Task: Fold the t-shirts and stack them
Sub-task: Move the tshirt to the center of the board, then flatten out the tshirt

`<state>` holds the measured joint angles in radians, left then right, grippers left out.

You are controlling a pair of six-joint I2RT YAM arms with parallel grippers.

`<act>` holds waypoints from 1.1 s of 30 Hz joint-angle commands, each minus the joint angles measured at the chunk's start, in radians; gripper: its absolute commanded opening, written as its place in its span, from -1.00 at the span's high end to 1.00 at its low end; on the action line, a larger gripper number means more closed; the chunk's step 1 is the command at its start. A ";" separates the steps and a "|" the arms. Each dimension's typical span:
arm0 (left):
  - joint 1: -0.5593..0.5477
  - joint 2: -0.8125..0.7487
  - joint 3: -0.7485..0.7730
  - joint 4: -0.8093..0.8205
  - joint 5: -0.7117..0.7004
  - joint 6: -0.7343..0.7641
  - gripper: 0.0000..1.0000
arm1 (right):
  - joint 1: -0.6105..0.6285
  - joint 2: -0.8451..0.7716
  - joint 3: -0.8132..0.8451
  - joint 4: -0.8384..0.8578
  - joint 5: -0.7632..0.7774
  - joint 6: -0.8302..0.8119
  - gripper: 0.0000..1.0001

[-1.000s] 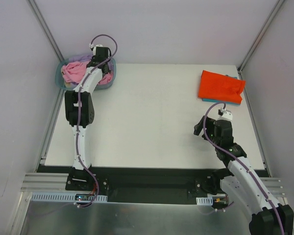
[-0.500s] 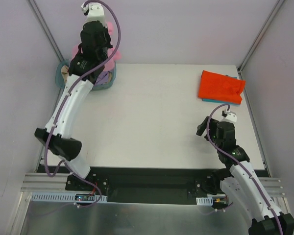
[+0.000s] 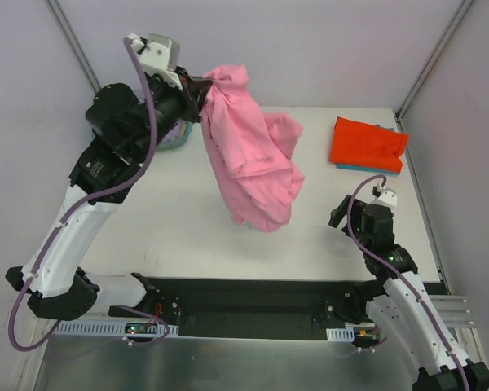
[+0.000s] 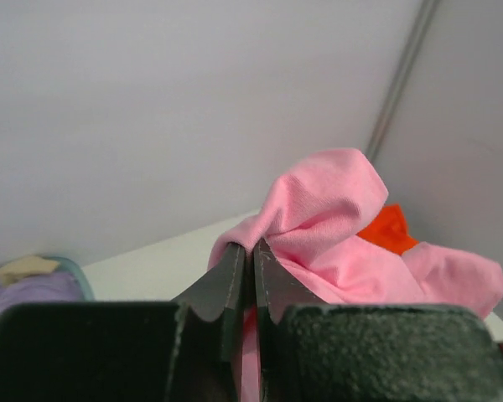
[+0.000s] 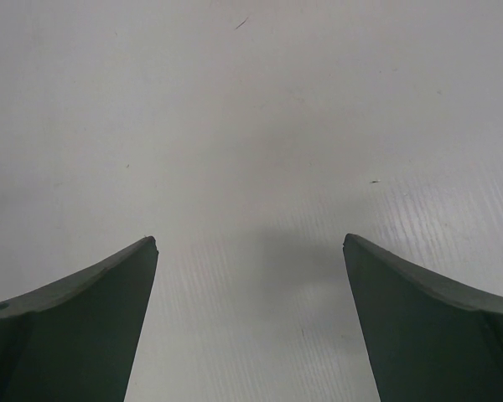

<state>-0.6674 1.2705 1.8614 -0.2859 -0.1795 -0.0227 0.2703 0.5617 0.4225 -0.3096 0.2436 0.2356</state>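
Observation:
My left gripper (image 3: 202,88) is raised high at the back left, shut on a bunch of the light pink t-shirt (image 3: 253,163). The shirt hangs crumpled from the jaws over the middle of the table, its lower end near the surface. In the left wrist view the pink t-shirt (image 4: 335,209) bulges out past the closed gripper (image 4: 250,244). A folded orange-red t-shirt (image 3: 367,142) lies at the back right on a teal-blue t-shirt (image 3: 355,168), of which only an edge shows. My right gripper (image 3: 340,213) hovers open over bare table (image 5: 251,126), holding nothing.
The round teal basket (image 3: 178,138) stands at the back left corner, mostly hidden behind my left arm. Lilac cloth (image 4: 25,289) lies inside the basket. Walls and metal rails close in the table on the left, back and right.
My left arm has lifted the pink t-shirt out of the basket and swung it right, over the table. The right arm has stayed almost still.

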 commanded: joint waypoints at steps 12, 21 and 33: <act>-0.144 0.188 -0.390 0.013 -0.121 -0.167 -0.99 | 0.004 0.058 0.078 -0.028 0.000 0.016 -0.93; -0.138 -0.172 -0.931 -0.027 -0.299 -0.535 -0.99 | 0.035 0.116 0.064 0.133 -0.381 -0.085 -0.93; 0.043 -0.490 -1.364 -0.257 -0.046 -0.962 -0.99 | 0.694 0.561 0.364 0.141 -0.100 -0.286 -0.85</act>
<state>-0.6685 0.8021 0.5667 -0.4900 -0.3374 -0.8349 0.8513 0.9947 0.6479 -0.2100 0.0277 0.0376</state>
